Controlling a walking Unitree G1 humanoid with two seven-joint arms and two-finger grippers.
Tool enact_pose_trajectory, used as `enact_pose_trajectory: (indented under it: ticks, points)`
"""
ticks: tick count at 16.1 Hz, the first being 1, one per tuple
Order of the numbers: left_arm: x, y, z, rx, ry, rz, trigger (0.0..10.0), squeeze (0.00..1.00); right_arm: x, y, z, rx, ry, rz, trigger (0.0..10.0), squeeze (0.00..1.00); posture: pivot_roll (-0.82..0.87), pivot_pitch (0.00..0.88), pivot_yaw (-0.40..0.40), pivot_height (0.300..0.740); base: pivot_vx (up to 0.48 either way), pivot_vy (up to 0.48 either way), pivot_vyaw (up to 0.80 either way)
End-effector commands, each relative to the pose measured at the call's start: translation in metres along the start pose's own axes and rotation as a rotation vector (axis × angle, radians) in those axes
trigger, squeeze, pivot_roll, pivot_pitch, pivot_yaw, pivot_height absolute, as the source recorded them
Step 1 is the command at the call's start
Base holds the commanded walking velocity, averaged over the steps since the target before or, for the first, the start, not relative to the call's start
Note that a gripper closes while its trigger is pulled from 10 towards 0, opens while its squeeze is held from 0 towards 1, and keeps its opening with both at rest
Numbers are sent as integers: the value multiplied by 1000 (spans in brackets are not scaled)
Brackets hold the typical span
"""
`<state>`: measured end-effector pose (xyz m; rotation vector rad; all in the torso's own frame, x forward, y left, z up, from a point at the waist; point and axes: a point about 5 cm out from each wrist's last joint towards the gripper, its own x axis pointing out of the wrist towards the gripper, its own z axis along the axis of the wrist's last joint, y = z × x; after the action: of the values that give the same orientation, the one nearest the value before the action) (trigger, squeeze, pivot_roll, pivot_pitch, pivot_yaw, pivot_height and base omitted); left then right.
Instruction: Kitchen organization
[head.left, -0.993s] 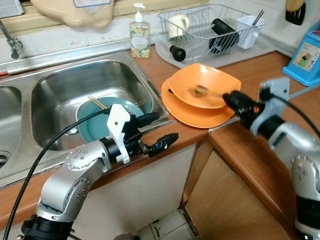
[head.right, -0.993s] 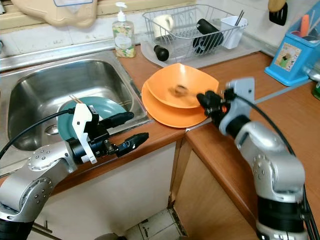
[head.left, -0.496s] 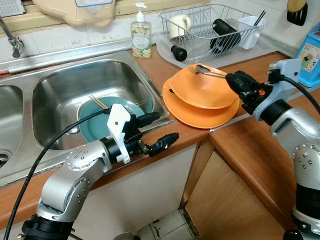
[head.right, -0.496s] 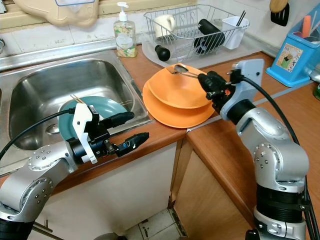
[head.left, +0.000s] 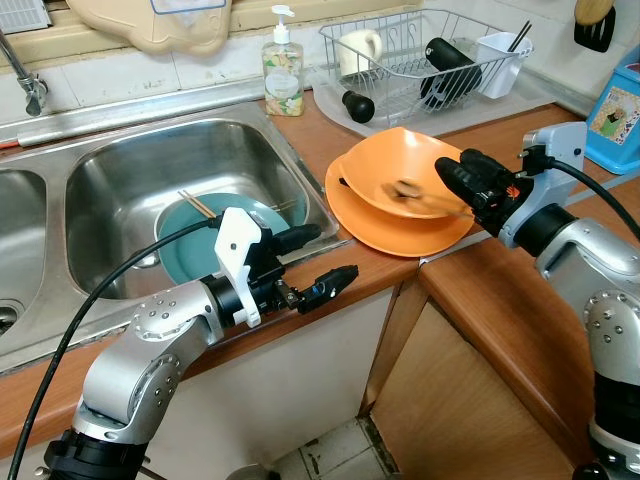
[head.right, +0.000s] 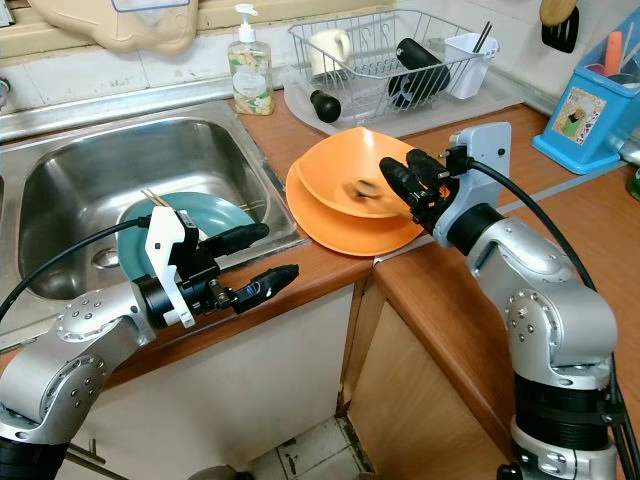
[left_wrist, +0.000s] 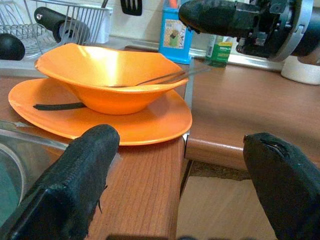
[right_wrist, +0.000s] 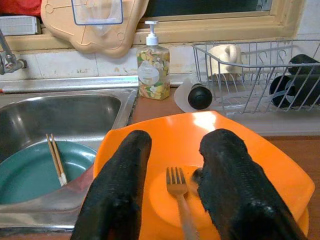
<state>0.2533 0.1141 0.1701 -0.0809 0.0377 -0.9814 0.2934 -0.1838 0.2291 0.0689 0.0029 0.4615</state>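
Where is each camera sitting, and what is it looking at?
Left eye view: on the head, looking down at the steel sink and wooden counter; both silver arms show.
Right eye view: the same scene from the head's other eye.
Left wrist view: on the left arm, looking along its black fingers at the orange bowl on the orange plate.
Right wrist view: on the right arm, looking between its fingers down at a metal fork in that bowl.
All views share the orange bowl.

Metal fork (right_wrist: 179, 200) inside orange bowl (head.left: 402, 170), stacked on orange plate (head.left: 390, 230).
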Motion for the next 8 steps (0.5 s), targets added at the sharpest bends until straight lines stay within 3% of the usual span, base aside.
enact_pose_trajectory:
  ticks: [1, 3, 8]
  points:
    - [2, -1, 4, 18, 3, -17, 10000, 0, -2, 3, 0, -6, 10, 17, 10000, 1000, -145, 0, 15, 740, 0, 0, 0]
    - [2, -2, 4, 16, 5, -18, 10000, 0, -3, -3, 3, 10, -15, -11, 10000, 1000, -144, 0, 15, 740, 0, 0, 0]
    - [1, -3, 3, 12, 10, -26, 10000, 0, -12, -33, 5, 50, -47, -132, 10000, 1000, -153, 0, 22, 740, 0, 0, 0]
